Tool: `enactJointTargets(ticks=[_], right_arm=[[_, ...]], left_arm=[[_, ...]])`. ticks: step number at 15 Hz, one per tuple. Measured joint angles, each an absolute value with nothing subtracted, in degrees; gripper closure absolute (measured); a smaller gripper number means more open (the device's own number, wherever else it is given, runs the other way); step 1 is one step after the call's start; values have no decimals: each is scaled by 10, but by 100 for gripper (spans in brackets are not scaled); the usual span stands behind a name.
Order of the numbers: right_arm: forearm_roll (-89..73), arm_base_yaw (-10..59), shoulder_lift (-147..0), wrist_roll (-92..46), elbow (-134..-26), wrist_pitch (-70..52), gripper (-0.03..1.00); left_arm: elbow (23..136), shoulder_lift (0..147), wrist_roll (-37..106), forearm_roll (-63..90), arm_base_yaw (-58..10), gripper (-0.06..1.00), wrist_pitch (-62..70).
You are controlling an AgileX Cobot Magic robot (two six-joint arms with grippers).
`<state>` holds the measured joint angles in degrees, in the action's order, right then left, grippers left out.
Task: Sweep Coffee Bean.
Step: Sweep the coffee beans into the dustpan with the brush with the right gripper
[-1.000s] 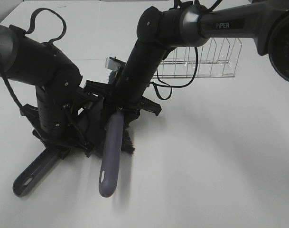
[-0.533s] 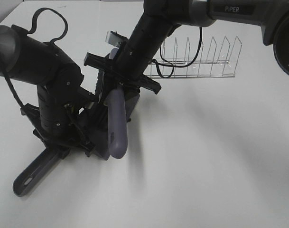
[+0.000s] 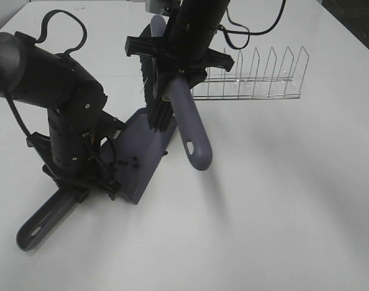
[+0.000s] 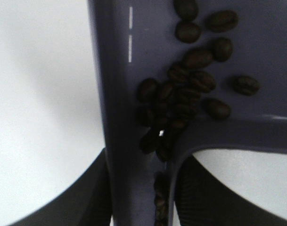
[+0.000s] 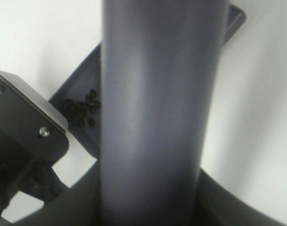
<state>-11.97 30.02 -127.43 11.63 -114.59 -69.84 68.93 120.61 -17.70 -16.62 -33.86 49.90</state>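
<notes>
The coffee beans (image 4: 190,89) cluster in the dustpan's (image 3: 145,145) back corner, against its wall. The left gripper (image 3: 87,182) clamps the pan's handle. The right gripper (image 3: 177,71) clamps the brush (image 3: 187,121), held above the pan's far edge. White table (image 3: 281,200) spreads rightward.

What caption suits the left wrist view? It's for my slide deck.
Coffee beans clustered in a corner of the purple dustpan, seen from the left wrist.

Purple brush (image 3: 193,136) held above dustpan (image 3: 142,140), coffee beans (image 3: 136,161) inside it, clear rack (image 3: 263,79) behind
</notes>
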Motion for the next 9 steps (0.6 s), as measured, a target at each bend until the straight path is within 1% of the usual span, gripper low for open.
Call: enactJointTargets(ticks=[5, 7, 9], right_arm=[[21, 300, -1146, 122, -976, -706, 70], [60, 292, -1119, 129, -941, -709, 70], [73, 282, -1114, 132, -930, -709, 70]], left_arm=[[689, 1207, -177, -166, -339, 63, 499], [689, 1207, -175, -162, -339, 63, 499], [690, 1207, -171, -155, -339, 63, 499]])
